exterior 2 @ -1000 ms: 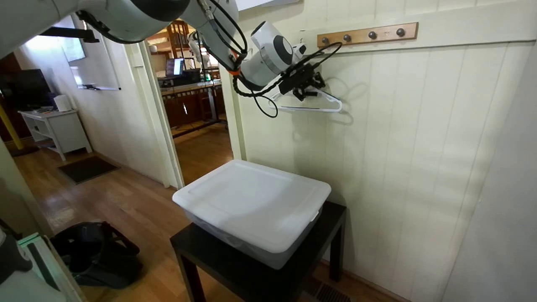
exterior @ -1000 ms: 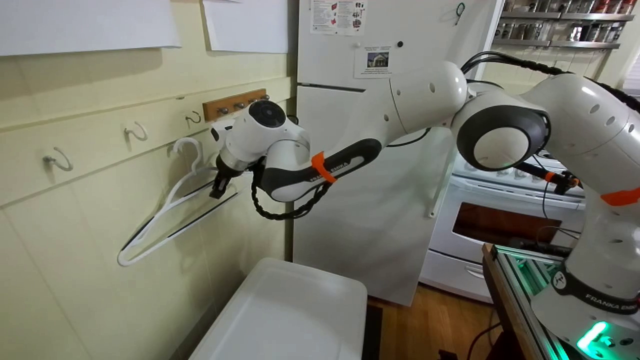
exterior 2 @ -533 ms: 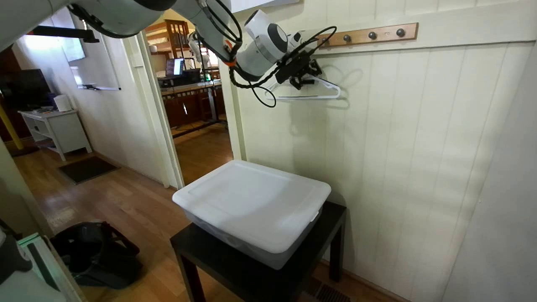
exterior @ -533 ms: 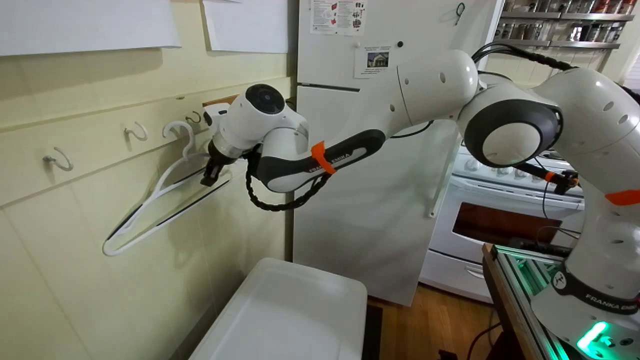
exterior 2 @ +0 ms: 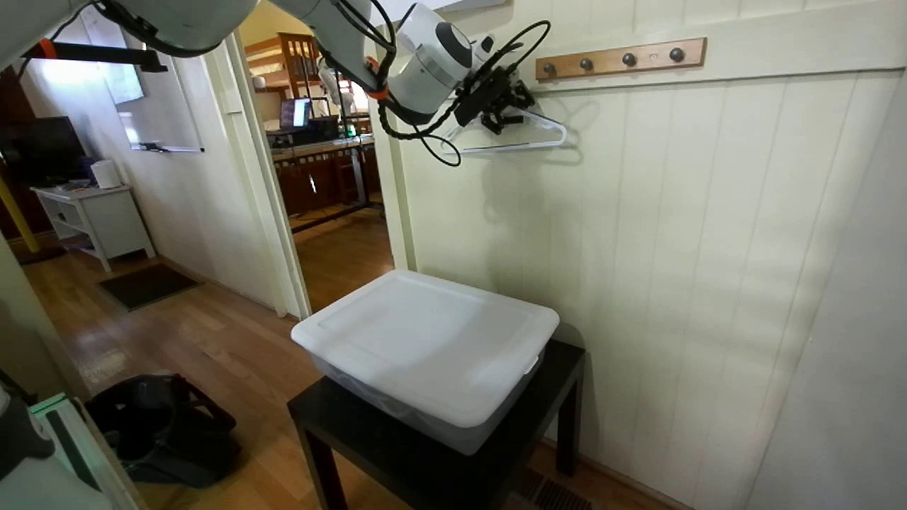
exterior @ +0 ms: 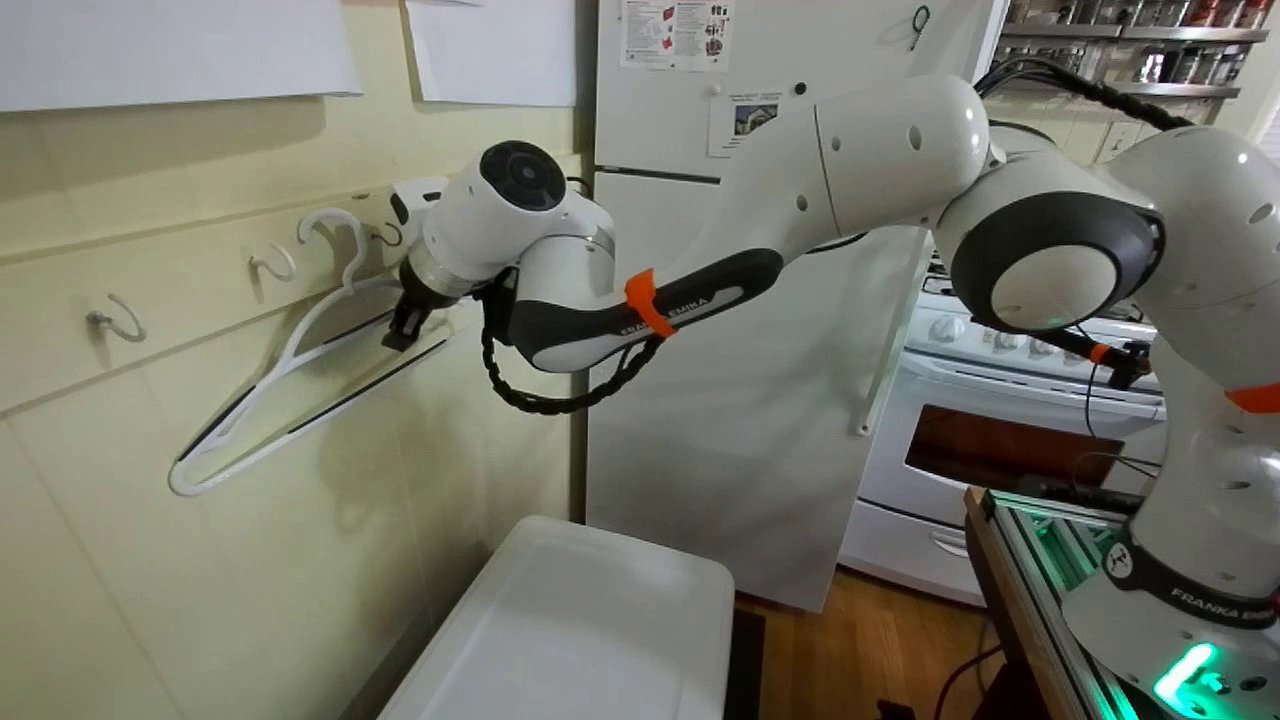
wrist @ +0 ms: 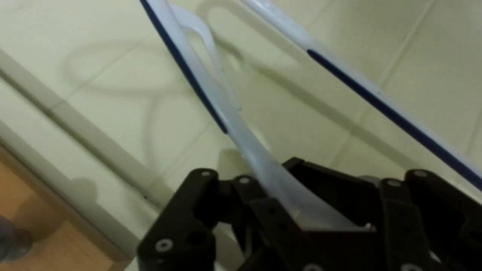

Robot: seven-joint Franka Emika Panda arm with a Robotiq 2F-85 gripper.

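A white plastic hanger [exterior: 354, 242] with dark strips along its bars is held in the air close to the wall, its hook pointing up. My gripper [exterior: 400, 335] is shut on the hanger's upper arm, below the neck. The wrist view has the white hanger [wrist: 260, 158] running down between the black fingers [wrist: 401, 226], its lower bar off to the right. Beside the hanger's hook are a pale wall hook [exterior: 274, 264] and a darker hook [exterior: 390, 236], the latter partly behind. How far the hanger stands off the wall cannot be judged.
A further wall hook [exterior: 120, 320] is to the left. A wooden peg rack [exterior 2: 620, 59] is mounted nearby. Below stands a lidded bin [exterior 2: 432, 340] on a black table [exterior 2: 354, 414]. The fridge [exterior: 740, 430] is beyond the arm; white sheets [exterior: 170, 50] hang above the hooks.
My gripper has risen with the hanger in it, and the hanger has shifted left in both exterior views. Its hook is now level with the wall hooks. The grip has stayed shut.
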